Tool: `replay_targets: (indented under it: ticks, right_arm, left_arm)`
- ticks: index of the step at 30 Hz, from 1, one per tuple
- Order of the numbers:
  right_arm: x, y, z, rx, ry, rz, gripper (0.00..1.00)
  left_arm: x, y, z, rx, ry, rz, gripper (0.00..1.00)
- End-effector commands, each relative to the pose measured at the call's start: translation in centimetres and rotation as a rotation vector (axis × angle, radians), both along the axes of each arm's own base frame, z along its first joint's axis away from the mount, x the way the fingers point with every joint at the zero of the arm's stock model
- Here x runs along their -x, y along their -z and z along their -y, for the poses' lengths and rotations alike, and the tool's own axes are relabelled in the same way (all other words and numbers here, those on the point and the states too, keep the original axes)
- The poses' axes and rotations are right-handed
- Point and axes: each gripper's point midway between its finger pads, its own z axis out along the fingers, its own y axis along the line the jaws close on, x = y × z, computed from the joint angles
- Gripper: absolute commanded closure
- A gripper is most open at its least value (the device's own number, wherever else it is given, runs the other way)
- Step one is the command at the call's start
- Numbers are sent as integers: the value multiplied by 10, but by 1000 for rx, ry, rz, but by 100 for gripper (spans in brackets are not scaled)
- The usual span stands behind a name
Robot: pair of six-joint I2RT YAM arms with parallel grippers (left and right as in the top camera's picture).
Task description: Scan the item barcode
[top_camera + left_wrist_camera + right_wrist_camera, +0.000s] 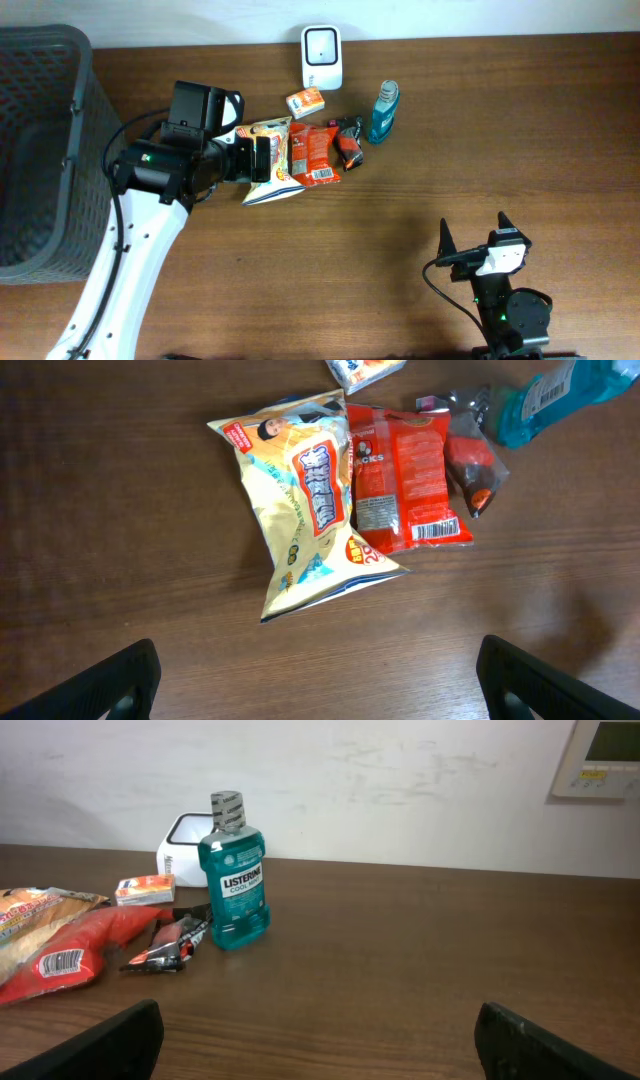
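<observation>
1 yellow pkt below L jaws

The left arm, at 8 o'clock, has a white link, black joint housings and a looping black cable. The right arm, at 5 o'clock, is black with a white block and pointed black jaws.

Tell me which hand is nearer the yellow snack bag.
Left. The left hand hovers directly above the yellow snack bag; the right hand sits far away, well clear of it.
</observation>
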Motion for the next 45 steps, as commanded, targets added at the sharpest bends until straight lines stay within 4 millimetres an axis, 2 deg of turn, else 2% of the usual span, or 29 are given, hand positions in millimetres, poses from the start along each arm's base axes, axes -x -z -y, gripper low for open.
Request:
replay_targets:
  ticks: [1, 14, 15, 17, 18, 19, 20, 22, 27, 31, 35, 38, 41, 42, 45]
  right_arm:
    - [0, 3, 3, 4, 12, -5, 2]
    - [0, 0, 1, 1, 2, 7, 2]
    - [0, -6, -8, -5, -52, 30, 1]
    - [8, -18, -44, -99, -261, 64, 2]
    - [17, -24, -64, -155, -385, 68, 2]
    - [34, -28, -90, -225, -568, 44, 2]
    - [44, -37, -102, -221, -663, 72, 2]
    - [50, -54, -106, -195, -698, 151, 2]
    - [53, -84, -100, -158, -672, 298, 2]
    - [63, -139, -81, -127, -562, 547, 2]
    - [63, -183, -52, -147, -380, 632, 2]
    - [59, -208, -50, -59, -341, 590, 2]
    - [38, -225, -53, 34, -326, 451, 2]
    - [30, -227, -55, 78, -332, 396, 2]
    - [-6, -221, -62, 196, -381, 90, 2]
  left_arm:
    - [-1, -1, -2, -14, -2, 6, 1]
    - [-1, -1, -2, -14, -2, 6, 1]
    - [-1, -1, -2, -14, -2, 6, 1]
    - [-1, -1, -2, -14, -2, 6, 1]
    - [-1, -1, -2, -14, -2, 6, 1]
    - [-1, -1, -2, -14, -2, 6, 1]
    - [-1, -1, -2, -14, -1, 6, 1]
    - [-1, -1, -2, -14, -1, 6, 1]
    - [-1, -1, -2, -14, -2, 6, 1]
    - [-1, -1, -2, -14, -2, 6, 1]
    - [-1, -1, -2, -14, -2, 6, 1]
    - [-1, -1, -2, -14, -2, 6, 1]
    - [-1, -1, -2, -14, -2, 5, 1]
    - [-1, -1, -2, -14, -2, 6, 1]
    - [-1, -1, -2, -14, -1, 6, 1]
